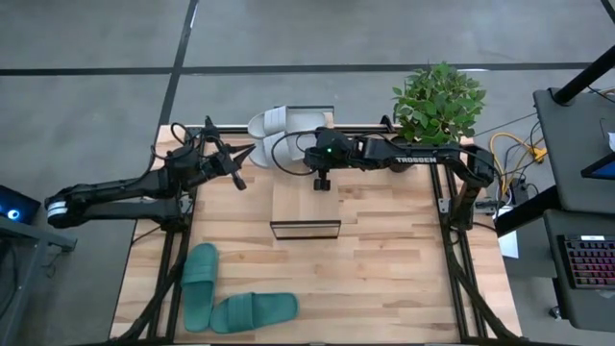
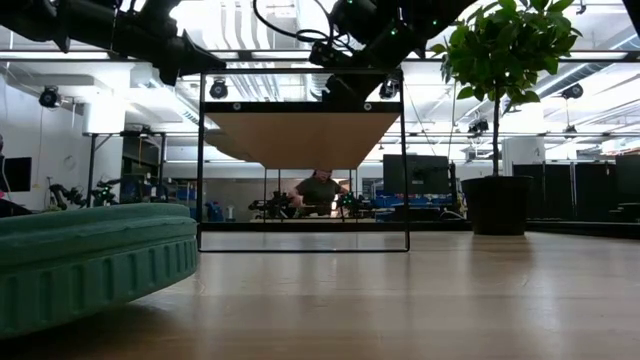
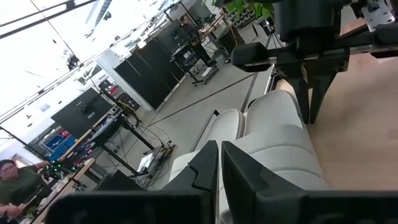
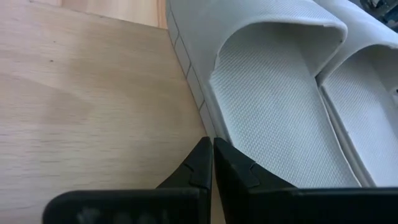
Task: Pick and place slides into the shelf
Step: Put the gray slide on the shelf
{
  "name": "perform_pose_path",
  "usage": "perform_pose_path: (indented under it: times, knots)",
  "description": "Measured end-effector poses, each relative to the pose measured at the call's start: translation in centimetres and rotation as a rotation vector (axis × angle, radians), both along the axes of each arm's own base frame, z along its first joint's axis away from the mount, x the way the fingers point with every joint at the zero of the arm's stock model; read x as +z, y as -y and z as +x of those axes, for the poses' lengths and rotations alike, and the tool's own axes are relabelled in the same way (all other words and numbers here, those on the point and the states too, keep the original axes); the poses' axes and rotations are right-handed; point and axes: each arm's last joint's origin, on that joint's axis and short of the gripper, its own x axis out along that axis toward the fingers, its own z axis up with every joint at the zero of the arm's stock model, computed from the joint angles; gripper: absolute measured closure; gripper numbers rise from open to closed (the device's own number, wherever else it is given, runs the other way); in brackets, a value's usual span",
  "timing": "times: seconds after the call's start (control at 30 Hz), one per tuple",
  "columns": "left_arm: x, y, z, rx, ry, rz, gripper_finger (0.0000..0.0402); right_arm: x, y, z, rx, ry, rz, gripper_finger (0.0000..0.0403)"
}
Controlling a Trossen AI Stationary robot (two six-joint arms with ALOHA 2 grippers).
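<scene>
Currently: white slides on shelf; teal slides on counter. Foam, light, soft, grippy; you pinch the strap. Left fingers and right fingers closed, empty.

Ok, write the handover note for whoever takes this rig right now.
Left gripper: fingers shut, empty, beside the white slides.
Right gripper: fingers shut, empty, above the shelf, close to the white pair.
White slides: side by side on the far end of the shelf top.
Teal slides: on the table near the front left corner, touching, not on the shelf.
Done: the white pair looks placed.
Left: both teal slides to pick and place.
</scene>
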Motion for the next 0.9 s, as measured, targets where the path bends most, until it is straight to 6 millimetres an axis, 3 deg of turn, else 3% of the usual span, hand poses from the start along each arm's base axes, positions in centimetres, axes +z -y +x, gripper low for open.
perform_pose_path:
  times: [0.23,0.57,0.9]
  knots:
    - [0.0,0.0,-0.1,0.019,-0.001,0.001,0.0396,0.0,0.0,0.0,-0.001,0.0,0.011,0.0394]
    - [0.7,0.1,-1.0,0.09,0.047,0.015,0.0396,1.9,-2.2,1.2,0.209,0.12,0.06,0.0394]
    - [1.3,0.3,-1.9,0.091,0.088,0.027,0.0396,1.4,-1.9,4.7,0.255,0.089,0.043,0.0394]
